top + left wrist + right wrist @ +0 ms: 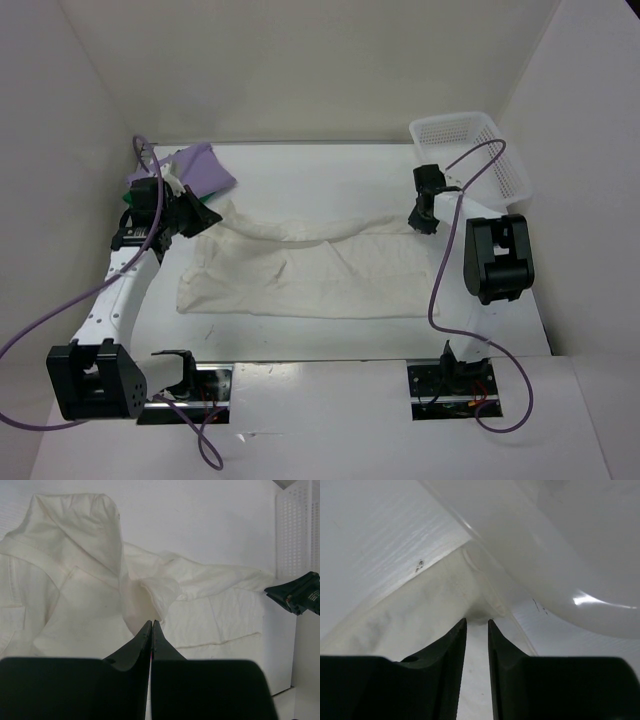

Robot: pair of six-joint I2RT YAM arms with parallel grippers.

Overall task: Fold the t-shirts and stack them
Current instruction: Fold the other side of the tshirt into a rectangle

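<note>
Left jaws are pressed together, tips meeting with no gap. The cream t-shirt bunches up right at those tips, so they look clamped on a fold of its cloth. The exact pinch point is hidden behind the black fingers in the left wrist view.

Right jaws stand almost together, with only a narrow slit between them. The cream shirt's corner lies at that slit, with no cloth gripped between the jaws yet.

Between the two pairs of jaws, the far hem of the cream t-shirt runs as a raised, rolled band, sagging a little at its middle. On the near side of both jaws, the rest of the shirt lies spread and wrinkled on the table, toward the arm bases.

Just beyond the left jaws, toward the far wall, sits the lavender t-shirt as a compact bundle. A sliver of the green t-shirt shows beside the left jaws on their outer side, mostly hidden under the arm; I cannot tell how it lies.

Beyond the right jaws and to their outer side stands the white mesh basket, near the shirt's corner but apart from it.
</note>
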